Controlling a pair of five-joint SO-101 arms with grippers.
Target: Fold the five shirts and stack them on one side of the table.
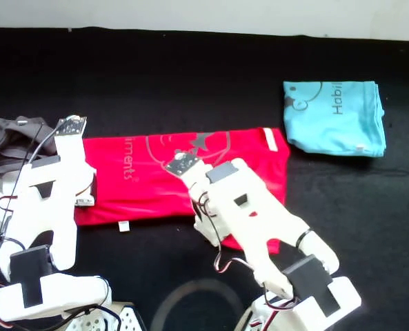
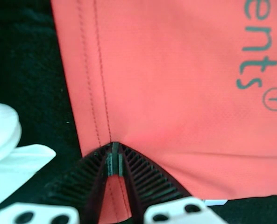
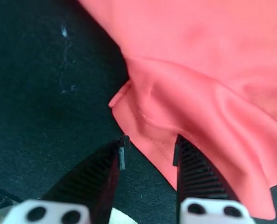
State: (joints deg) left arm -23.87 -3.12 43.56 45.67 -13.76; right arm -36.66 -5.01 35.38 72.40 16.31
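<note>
Black cloth covers the table (image 1: 190, 76); the red shirt (image 1: 163, 172) lies spread across its middle. The left claw (image 2: 114, 155) pinches its stitched hem tight. The right claw (image 3: 150, 149) stands parted astride a rumpled corner. A folded blue shirt (image 1: 335, 117) sits near the far right edge.

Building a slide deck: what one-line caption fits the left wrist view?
Left tool shut on the stitched hem of the red shirt over the black table.
</note>
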